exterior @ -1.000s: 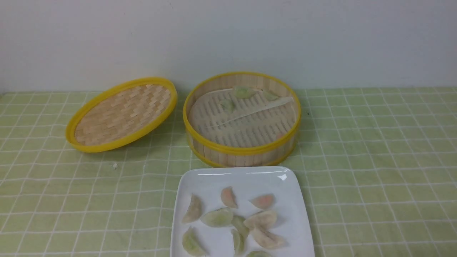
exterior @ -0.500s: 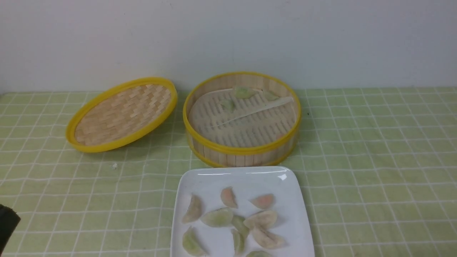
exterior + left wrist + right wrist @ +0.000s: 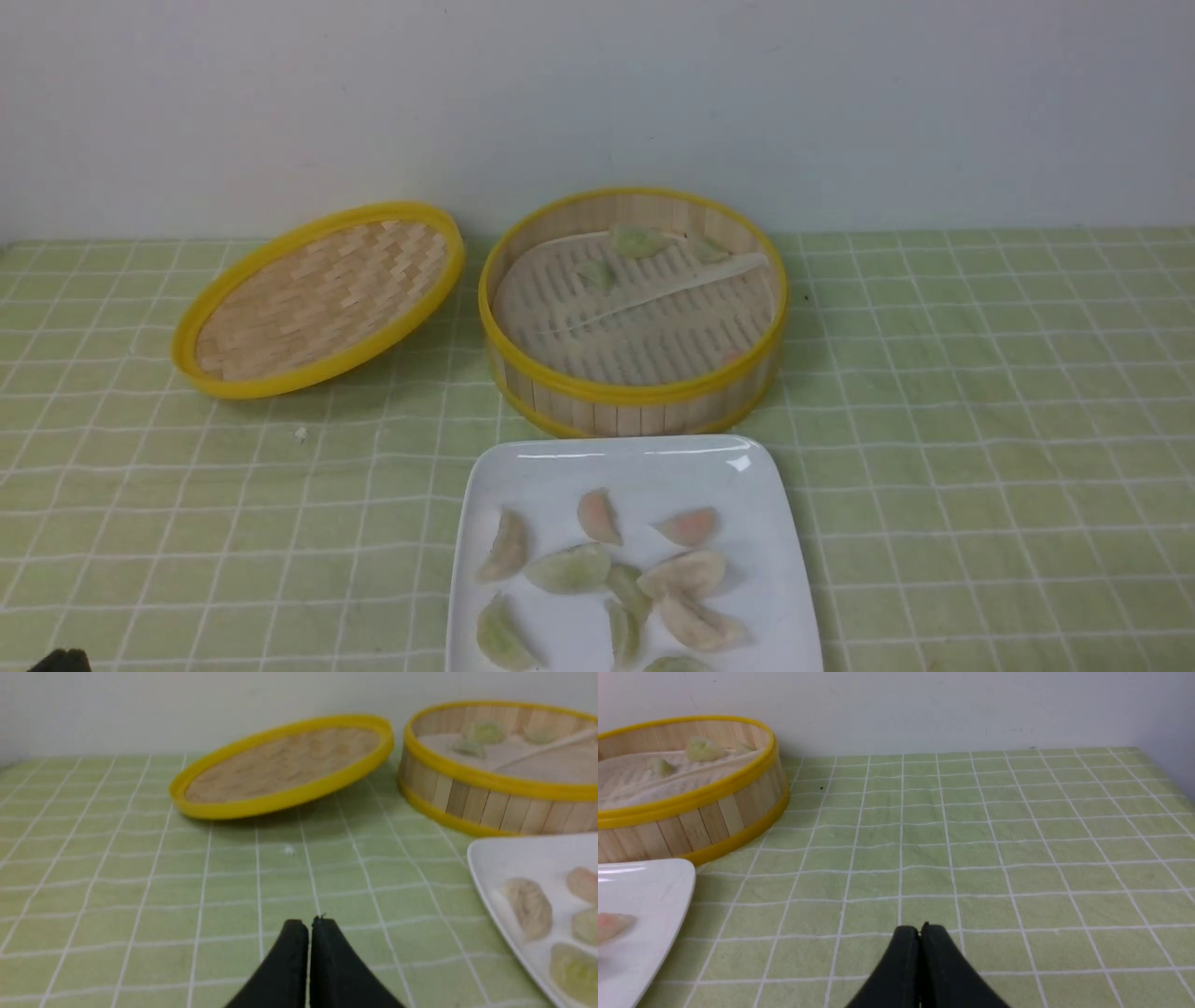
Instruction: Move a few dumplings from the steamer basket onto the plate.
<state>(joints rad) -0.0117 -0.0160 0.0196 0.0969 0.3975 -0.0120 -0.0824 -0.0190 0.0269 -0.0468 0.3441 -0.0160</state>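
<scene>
The steamer basket [image 3: 635, 392] stands at the middle back, with three pale green dumplings [image 3: 638, 242] near its far wall and a pink one by its near right wall. The white plate [image 3: 635, 462] lies just in front of it and holds several dumplings [image 3: 569, 567]. My left gripper [image 3: 308, 921] is shut and empty, low over the cloth left of the plate [image 3: 490, 858]; only a dark tip shows in the front view's bottom left corner. My right gripper [image 3: 920, 927] is shut and empty over the cloth right of the plate [image 3: 654, 882] and basket [image 3: 714, 812].
The shallow woven lid [image 3: 317, 299] leans tilted left of the basket. A green checked cloth [image 3: 980, 420] covers the table. A white wall rises behind. A small white crumb [image 3: 300, 433] lies on the cloth in front of the lid.
My left arm's dark tip, at the left edge half a second ago, has dropped lower to the bottom left corner. Basket, plate and dumplings have not moved.
</scene>
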